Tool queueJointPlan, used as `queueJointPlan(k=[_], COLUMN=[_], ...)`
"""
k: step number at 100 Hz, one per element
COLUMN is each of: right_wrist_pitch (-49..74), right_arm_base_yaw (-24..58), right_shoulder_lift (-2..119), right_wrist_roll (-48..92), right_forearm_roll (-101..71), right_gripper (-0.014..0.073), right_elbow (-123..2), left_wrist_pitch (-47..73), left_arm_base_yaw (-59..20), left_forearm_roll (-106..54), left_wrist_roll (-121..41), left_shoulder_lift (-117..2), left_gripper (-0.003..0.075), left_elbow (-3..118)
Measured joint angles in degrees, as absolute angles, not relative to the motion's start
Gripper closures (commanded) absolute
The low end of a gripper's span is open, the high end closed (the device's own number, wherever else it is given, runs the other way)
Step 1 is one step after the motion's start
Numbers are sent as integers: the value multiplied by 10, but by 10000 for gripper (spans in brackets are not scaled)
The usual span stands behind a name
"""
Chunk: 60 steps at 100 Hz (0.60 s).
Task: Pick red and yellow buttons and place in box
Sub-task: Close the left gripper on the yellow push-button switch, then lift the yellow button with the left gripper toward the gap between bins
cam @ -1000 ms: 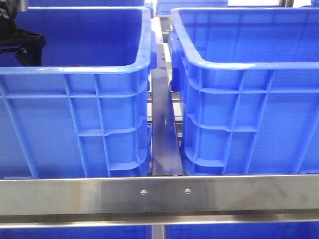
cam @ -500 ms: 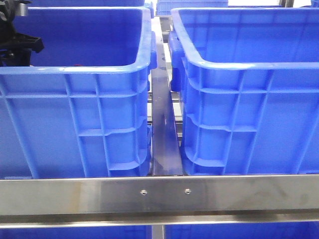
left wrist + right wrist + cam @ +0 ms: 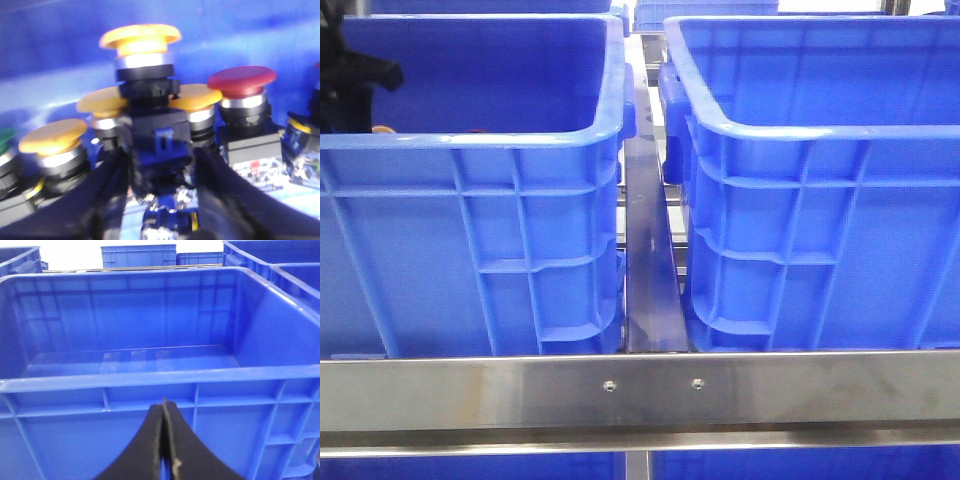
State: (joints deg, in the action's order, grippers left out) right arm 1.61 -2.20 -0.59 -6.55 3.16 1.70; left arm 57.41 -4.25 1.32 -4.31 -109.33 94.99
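In the left wrist view my left gripper is shut on the blue base of a yellow button, a mushroom-head push switch that stands higher than its neighbours. A dark red button stands just beside it, and more yellow buttons crowd around. In the front view the left arm shows as a dark shape inside the left crate. My right gripper is shut on nothing, just outside the near wall of the empty blue box, which is the right crate in the front view.
A steel rail runs between the two crates and a steel bar crosses in front of them. A green-headed switch sits at the edge of the pile. More blue crates stand behind the box.
In the front view the left arm has moved up and toward the left edge of the frame. A small orange patch now shows just above the left crate's near rim.
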Motion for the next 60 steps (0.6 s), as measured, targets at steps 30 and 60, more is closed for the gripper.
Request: queueJointPlan(k=[30,60], right_wrist_pitch=[16,16], right_arm_base_yaw=[-22,-22], right_shoulder_lift=[-6,-6], right_wrist_roll=[-65,-65], right_forearm_roll=[32,32], right_gripper=[662,662], right_elbow=[17,17], left_wrist_pitch=[573,595], left_arm_base_yaw=[-42,-42], left_forearm_roll=[-54,-170], left_wrist_roll=[-89,-217], left_shoulder_lift=[-1012,-942], left_gripper=[494,494], left_elbow=[941,878])
